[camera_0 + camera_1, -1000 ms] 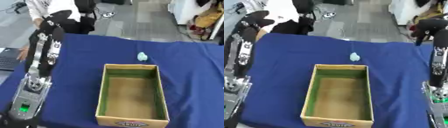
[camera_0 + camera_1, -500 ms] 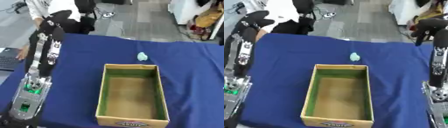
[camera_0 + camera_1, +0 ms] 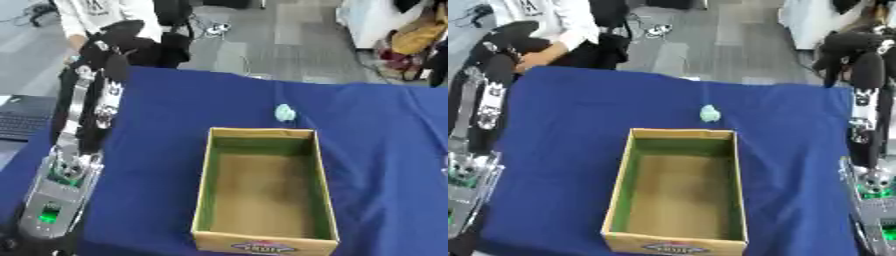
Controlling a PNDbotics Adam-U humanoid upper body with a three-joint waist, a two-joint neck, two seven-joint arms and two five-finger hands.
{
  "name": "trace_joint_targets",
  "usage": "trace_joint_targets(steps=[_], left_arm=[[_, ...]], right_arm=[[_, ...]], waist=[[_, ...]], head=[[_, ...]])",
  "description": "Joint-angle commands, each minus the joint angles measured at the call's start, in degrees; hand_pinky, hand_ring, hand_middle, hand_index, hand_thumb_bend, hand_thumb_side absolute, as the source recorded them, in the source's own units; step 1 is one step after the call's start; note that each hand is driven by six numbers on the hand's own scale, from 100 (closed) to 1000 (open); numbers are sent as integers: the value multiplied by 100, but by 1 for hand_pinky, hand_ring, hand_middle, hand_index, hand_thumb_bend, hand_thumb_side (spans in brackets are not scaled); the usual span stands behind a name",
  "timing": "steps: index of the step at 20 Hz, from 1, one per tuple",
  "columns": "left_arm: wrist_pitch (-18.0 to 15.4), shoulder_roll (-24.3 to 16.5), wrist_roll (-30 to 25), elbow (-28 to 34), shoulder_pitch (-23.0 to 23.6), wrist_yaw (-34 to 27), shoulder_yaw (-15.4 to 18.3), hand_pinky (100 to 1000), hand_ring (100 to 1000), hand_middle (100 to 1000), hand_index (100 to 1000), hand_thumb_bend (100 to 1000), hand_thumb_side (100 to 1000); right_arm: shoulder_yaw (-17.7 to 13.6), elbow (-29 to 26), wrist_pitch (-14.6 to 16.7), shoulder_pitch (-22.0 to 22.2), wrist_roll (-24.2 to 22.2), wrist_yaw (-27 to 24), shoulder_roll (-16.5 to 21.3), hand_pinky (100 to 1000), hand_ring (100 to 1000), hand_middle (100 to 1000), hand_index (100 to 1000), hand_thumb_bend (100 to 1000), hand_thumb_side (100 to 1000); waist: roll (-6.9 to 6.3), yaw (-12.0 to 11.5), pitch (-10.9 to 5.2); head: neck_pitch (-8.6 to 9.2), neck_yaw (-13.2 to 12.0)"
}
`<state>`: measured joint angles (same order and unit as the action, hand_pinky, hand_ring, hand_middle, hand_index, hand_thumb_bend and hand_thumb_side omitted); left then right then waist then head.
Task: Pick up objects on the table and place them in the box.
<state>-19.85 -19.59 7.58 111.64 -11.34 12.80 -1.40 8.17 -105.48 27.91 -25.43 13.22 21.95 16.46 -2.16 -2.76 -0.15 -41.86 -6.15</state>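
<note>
Left hand [image 3: 118, 42] is hanging at upper left, right hand [image 3: 850, 50] at upper right, both empty; finger spread is not readable. Small pale-green object [image 3: 709, 113] is lying mid-frame, just beyond the empty box [image 3: 619, 200]. Probably pre-reach: either hand needs lowering onto it.

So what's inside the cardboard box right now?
Nothing visible: the cardboard box shows bare floor and green walls. The near wall hides a strip. The small pale-green object lies outside.

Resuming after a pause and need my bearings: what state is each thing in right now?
Box: open-topped, upright, nothing visible inside.
Green object: on the blue cloth just beyond the box's far wall, not held.
Left hand: raised at the table's far left, holding nothing.
Right hand: raised at the far right, holding nothing.
</note>
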Motion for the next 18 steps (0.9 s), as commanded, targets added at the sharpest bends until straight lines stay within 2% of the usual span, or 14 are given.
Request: trace_joint_targets(steps=[1, 4, 7, 13, 18], left_arm=[[-26, -264, 2, 6, -126, 47, 2, 841, 722, 824, 861, 291, 899], [-51, -326, 26, -18, -157, 55, 0, 841, 722, 824, 861, 293, 899], [-59, -318, 33, -22, -140, 55, -4, 840, 722, 824, 861, 293, 899], [-54, -309, 23, -34, -118, 64, -11, 840, 723, 824, 861, 294, 901], [-53, -292, 22, -30, -124, 64, -10, 840, 722, 823, 861, 295, 902]], right_arm=[[10, 61, 44, -170, 1, 116, 100, 204, 424, 517, 661, 100, 917], [42, 245, 60, -366, -24, 238, 72, 202, 426, 519, 665, 100, 922], [113, 615, 69, -746, -102, 471, 24, 200, 429, 523, 669, 100, 926], [300, 1760, 222, -1649, -239, 1111, -93, 185, 438, 533, 684, 100, 950], [459, 2797, 500, -2316, -313, 1770, -147, 177, 454, 555, 708, 100, 974]], waist=[[-9, -3, -62], [-12, -3, -67], [-19, -6, -75], [-25, 2, -72], [-42, -6, -33]], head=[[-38, -22], [-58, 9], [-90, 23], [-133, 62], [-144, 67]])
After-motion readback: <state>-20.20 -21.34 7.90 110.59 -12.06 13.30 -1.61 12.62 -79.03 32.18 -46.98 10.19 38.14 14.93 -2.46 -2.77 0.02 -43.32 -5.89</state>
